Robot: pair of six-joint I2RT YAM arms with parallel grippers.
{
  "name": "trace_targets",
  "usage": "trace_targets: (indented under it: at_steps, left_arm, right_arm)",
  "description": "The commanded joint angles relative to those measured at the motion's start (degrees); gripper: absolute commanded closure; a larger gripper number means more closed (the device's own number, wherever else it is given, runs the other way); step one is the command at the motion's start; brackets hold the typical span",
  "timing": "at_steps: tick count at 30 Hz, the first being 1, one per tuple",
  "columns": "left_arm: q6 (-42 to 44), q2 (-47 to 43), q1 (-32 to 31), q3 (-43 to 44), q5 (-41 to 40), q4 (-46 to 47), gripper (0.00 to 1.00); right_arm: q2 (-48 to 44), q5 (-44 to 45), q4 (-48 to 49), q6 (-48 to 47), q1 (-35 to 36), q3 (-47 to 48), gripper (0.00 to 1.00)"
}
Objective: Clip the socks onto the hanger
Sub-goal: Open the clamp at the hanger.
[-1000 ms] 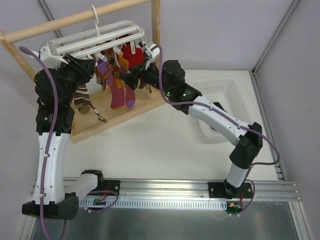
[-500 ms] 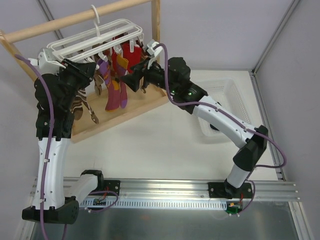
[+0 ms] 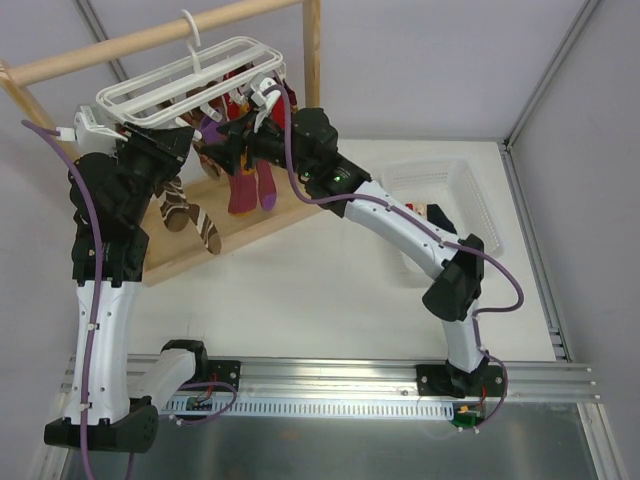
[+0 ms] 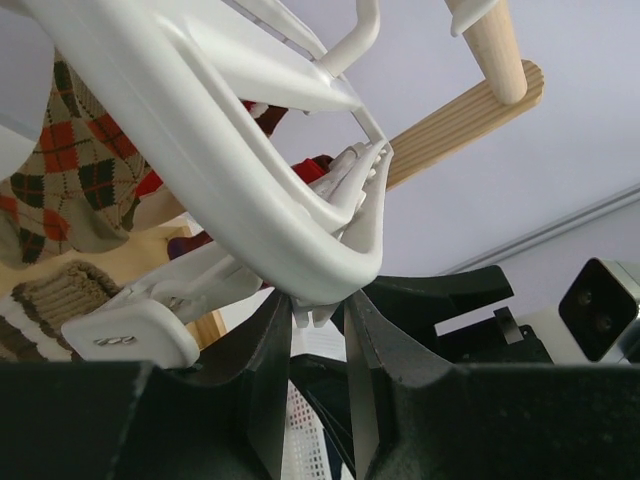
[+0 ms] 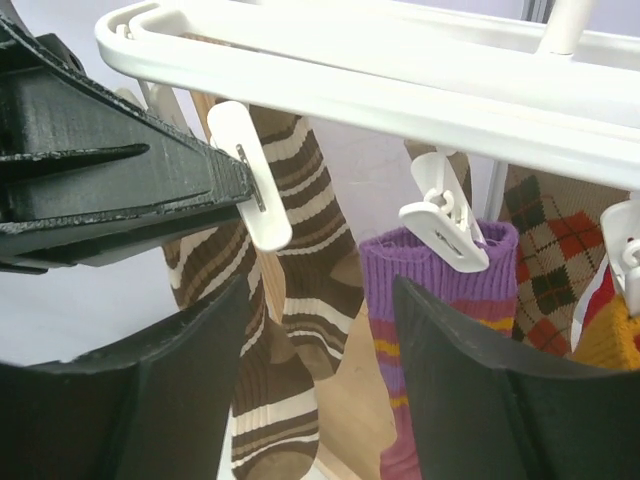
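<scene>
The white hanger (image 3: 190,85) hangs by its hook from the wooden rail. Brown-white striped socks (image 3: 192,215), purple/magenta socks (image 3: 245,190) and a red sock (image 3: 240,85) are clipped under it. My left gripper (image 3: 170,145) is shut on the hanger's end rim (image 4: 250,210), with a finger on each side (image 4: 318,305). My right gripper (image 3: 222,140) is open and empty below the frame (image 5: 400,70). Between its fingers (image 5: 320,300) hang the striped socks (image 5: 300,260). The purple sock (image 5: 440,300) is by its right finger, and an argyle sock (image 5: 550,250) is further right.
The wooden rail stand (image 3: 150,40) and its board base (image 3: 250,225) sit at the back left. A white mesh basket (image 3: 445,195) stands at the right, behind the right arm. My left gripper's black body (image 5: 100,190) fills the left of the right wrist view.
My right gripper has moved left along the hanger, from its right end to under its middle. The hanger and socks have swung a little. My left gripper keeps its hold.
</scene>
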Motion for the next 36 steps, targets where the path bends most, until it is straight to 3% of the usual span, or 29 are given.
trace_targets:
  at_steps: [1,25,29,33,36]
  left_arm:
    - [-1.54,-1.15,-0.48,-0.48,1.53,2.54,1.00]
    - [-1.54,-2.65,-0.57,-0.66,3.64,2.80,1.00]
    - [-1.45,-2.91,-0.57,-0.83,3.64,2.80,1.00]
    - [-1.19,-2.91,-0.57,-0.92,3.30,2.80,1.00]
    - [-0.31,-3.00,-0.57,-0.92,2.24,2.89,0.91]
  right_arm:
    - [0.05,0.27,6.08,0.96,0.41,3.31,0.38]
    - [5.67,-2.71,9.43,3.60,2.34,9.64,0.52]
    - [4.88,-2.27,11.01,3.34,2.34,8.06,0.67]
    - [3.48,-3.59,15.22,4.12,2.34,4.03,0.92]
    - [2.16,-3.77,17.78,4.74,2.43,1.64,0.94]
